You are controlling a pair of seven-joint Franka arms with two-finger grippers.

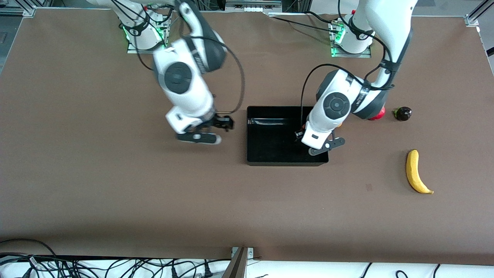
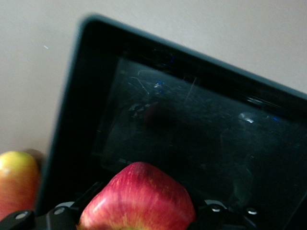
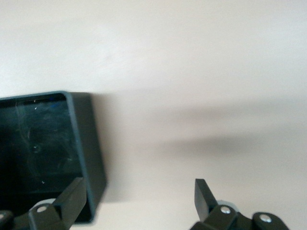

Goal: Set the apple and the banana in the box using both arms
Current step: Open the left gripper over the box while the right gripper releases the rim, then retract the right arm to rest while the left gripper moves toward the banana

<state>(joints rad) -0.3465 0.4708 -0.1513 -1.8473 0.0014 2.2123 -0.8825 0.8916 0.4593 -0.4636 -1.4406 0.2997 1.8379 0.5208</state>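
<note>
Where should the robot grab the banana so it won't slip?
Probably around the middle of the banana, coming straight down from above. It lies flat on the bare table with nothing touching it, long and thin, so jaws closing across its narrow width should fit. The ends taper and curve, so they would likely slip.

The apple (image 2: 136, 199) is deep red with fine pale streaks, yellowing at its base. The box (image 1: 270, 154) is glossy black, the banana (image 1: 416, 172) plain yellow with a dark tip. A dark maroon fruit (image 1: 403, 113) lies on the brown table (image 1: 115, 193).
</note>
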